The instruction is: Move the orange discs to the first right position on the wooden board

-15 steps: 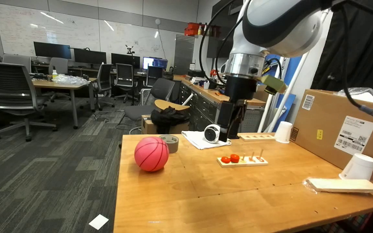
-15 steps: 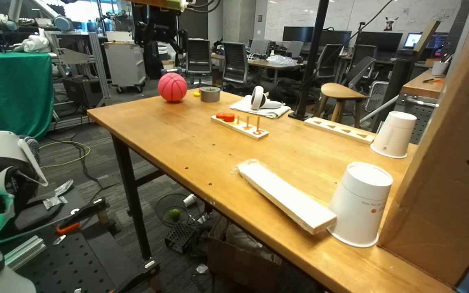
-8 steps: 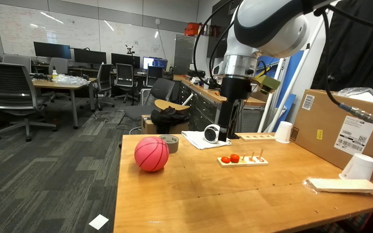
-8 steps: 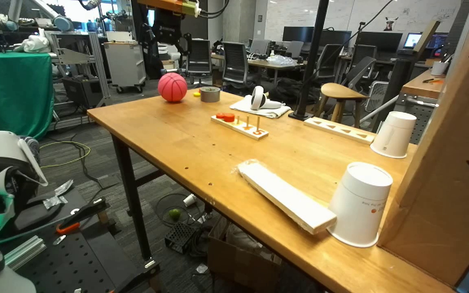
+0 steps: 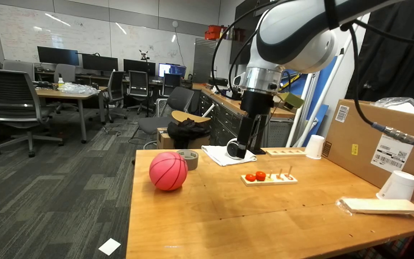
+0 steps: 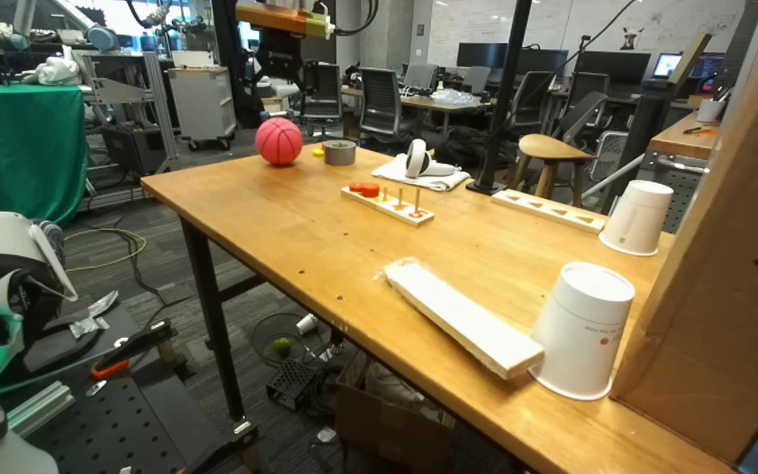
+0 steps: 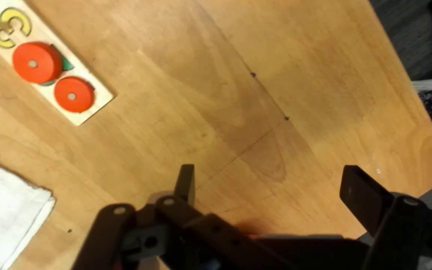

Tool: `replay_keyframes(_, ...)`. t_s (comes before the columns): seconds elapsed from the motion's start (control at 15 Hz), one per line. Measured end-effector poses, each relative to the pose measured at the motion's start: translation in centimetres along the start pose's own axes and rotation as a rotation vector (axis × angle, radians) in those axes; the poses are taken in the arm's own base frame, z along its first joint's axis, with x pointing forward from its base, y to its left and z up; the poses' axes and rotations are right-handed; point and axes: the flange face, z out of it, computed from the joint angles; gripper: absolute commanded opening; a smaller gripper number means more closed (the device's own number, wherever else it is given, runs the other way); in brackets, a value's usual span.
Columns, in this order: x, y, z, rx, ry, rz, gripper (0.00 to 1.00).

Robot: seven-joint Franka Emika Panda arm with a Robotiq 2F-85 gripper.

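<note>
A wooden table (image 7: pixel 171 101) stretching beneath the robot's gripper (image 7: pixel 270 185), jaws spread wide and empty, a pale wooden board (image 7: pixel 101 96) toward ten o'clock in the wrist view, orange discs (image 7: pixel 43 67) seated on pegs (image 7: pixel 71 96) at its four-o'clock end

The board (image 7: pixel 100 96) is matt wood (the orange discs (image 7: pixel 45 62) look smooth)

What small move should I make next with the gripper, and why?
Probably shift the open gripper sideways toward the orange discs on the wooden board before lowering: the wrist view shows them up and left, outside its spread jaws, so closing here would likely miss them.
</note>
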Motion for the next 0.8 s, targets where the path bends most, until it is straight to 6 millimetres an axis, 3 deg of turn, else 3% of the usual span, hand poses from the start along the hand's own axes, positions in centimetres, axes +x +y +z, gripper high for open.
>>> replay_keyframes(0.2,0.2,2.9,1.4,-0.063,0.034,-0.129,1.0)
replay_keyframes(0.6,-1.6,10.3,4.1,-0.092,-0.027,-0.321,1.0)
replay_keyframes(0.8,-2.2,13.0,5.0,-0.093,-0.04,-0.372,1.0)
